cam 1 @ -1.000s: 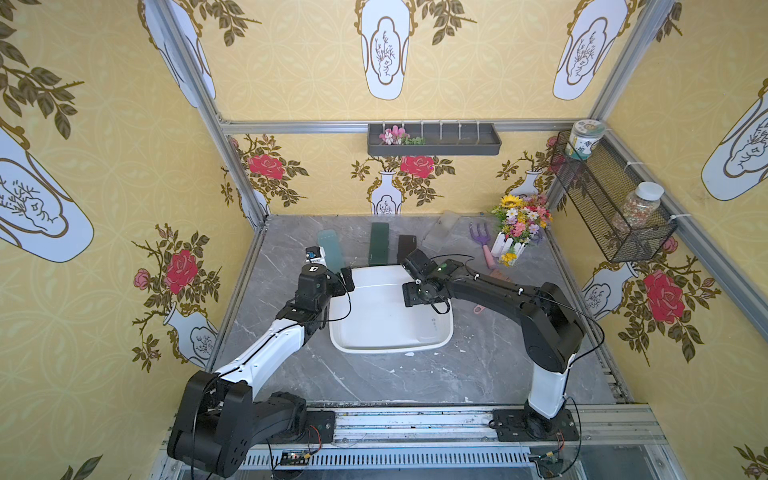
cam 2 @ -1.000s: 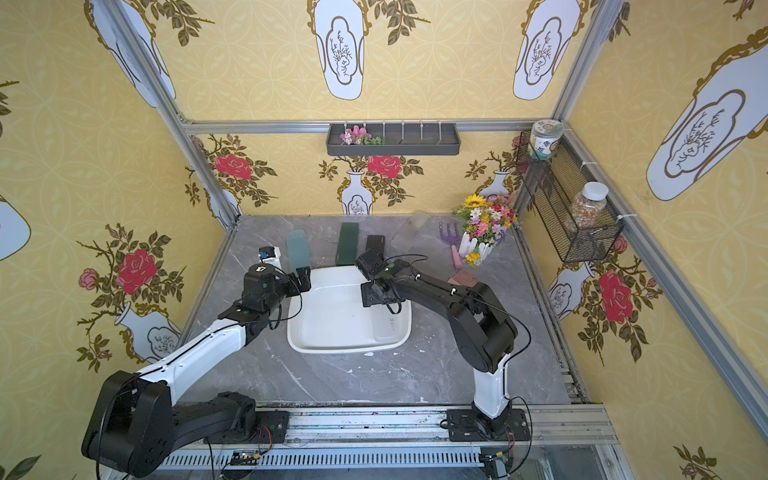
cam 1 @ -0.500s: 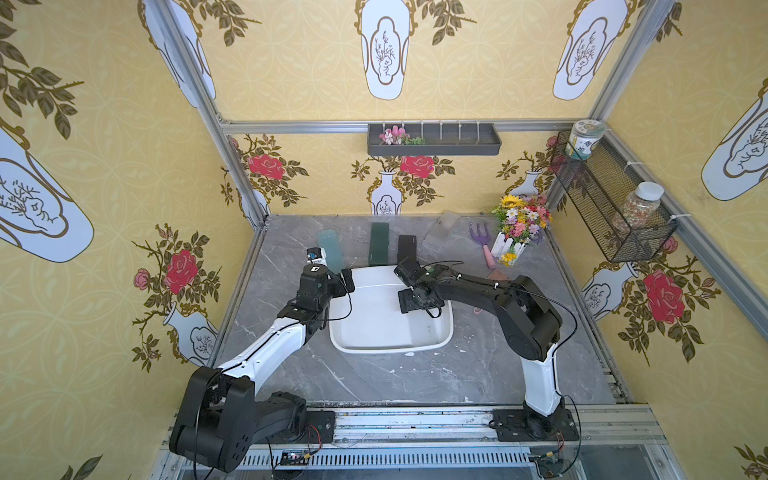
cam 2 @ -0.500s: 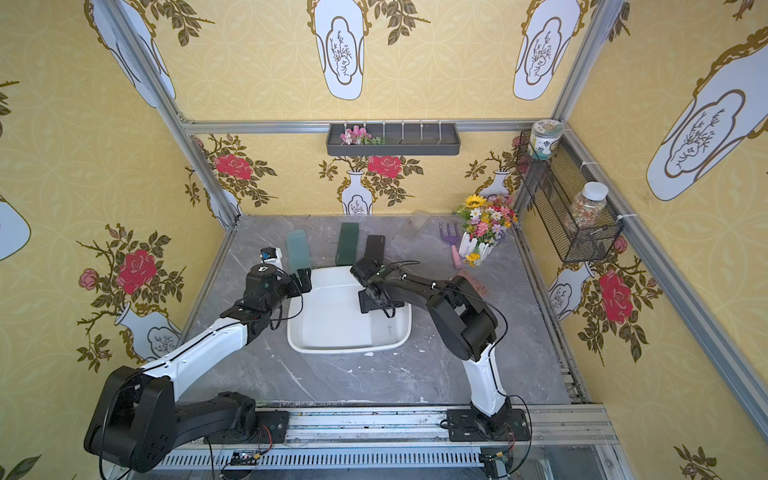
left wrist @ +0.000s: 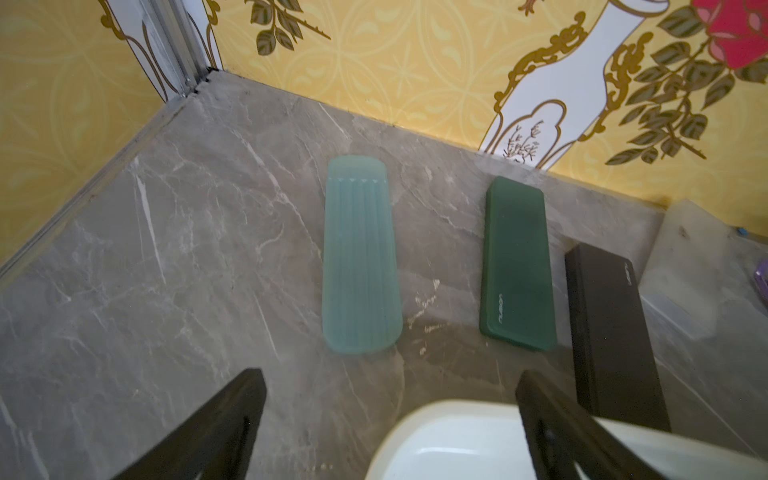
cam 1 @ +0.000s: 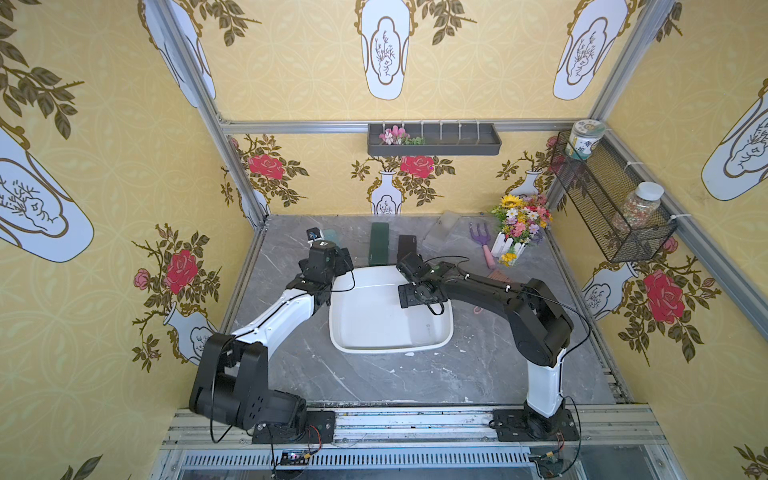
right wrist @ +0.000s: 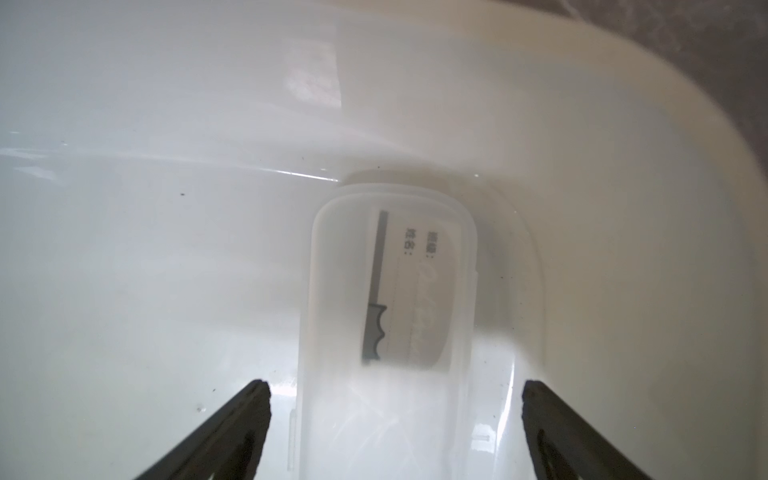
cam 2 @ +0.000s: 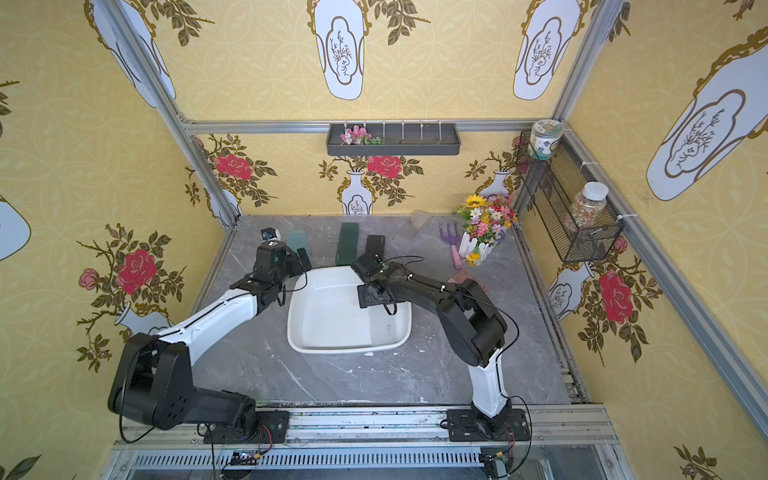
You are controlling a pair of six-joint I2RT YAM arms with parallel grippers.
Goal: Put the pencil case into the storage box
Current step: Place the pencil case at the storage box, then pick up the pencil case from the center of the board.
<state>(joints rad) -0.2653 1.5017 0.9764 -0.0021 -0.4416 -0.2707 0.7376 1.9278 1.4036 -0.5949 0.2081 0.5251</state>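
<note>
The storage box [cam 1: 386, 349] [cam 2: 345, 348] is a white tub in the middle of the table. A translucent white pencil case [right wrist: 386, 332] with a printed label lies flat on its floor, near a rounded corner. My right gripper [right wrist: 395, 390] [cam 1: 415, 297] hangs over the case, open, each finger standing clear of a long side. My left gripper [left wrist: 390, 378] [cam 1: 340, 259] is open and empty above the box's far left corner [left wrist: 415, 419]. Beyond the box lie a teal pencil case [left wrist: 359, 253], a dark green one [left wrist: 517, 262] [cam 1: 379, 248] and a black one [left wrist: 611, 328] [cam 1: 406, 246].
At the back right stand a flower pot [cam 1: 519, 228], a purple hand rake [cam 1: 482, 245] and a clear plastic piece [cam 1: 442, 228]. A grey divided tray [cam 1: 434, 139] hangs on the back wall. A black mesh basket [cam 1: 611, 208] with jars hangs on the right wall.
My right gripper's jaws have opened and the translucent pencil case now lies free in the storage box. The left arm has moved a little forward.
</note>
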